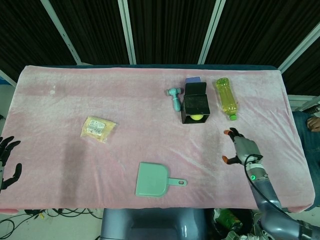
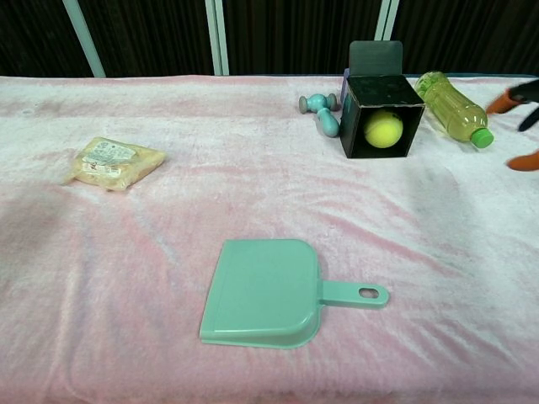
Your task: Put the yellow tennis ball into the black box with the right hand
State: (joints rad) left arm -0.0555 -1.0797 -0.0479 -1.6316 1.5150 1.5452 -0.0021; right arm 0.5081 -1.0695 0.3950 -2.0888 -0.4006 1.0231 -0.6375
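The yellow tennis ball (image 1: 197, 118) (image 2: 383, 129) lies inside the black box (image 1: 195, 103) (image 2: 379, 89), which rests on its side with its opening toward me and its lid flap raised behind. My right hand (image 1: 240, 148) (image 2: 518, 114) hovers to the right of the box, well apart from it, with fingers spread and nothing in them; only its orange fingertips show at the right edge of the chest view. My left hand (image 1: 7, 162) hangs off the table's left edge, fingers apart and holding nothing.
A green bottle (image 1: 226, 97) (image 2: 452, 108) lies right of the box, a small teal toy hammer left of it. A teal dustpan (image 1: 156, 180) (image 2: 274, 294) sits near the front edge and a snack packet (image 1: 97, 128) (image 2: 113, 162) on the left.
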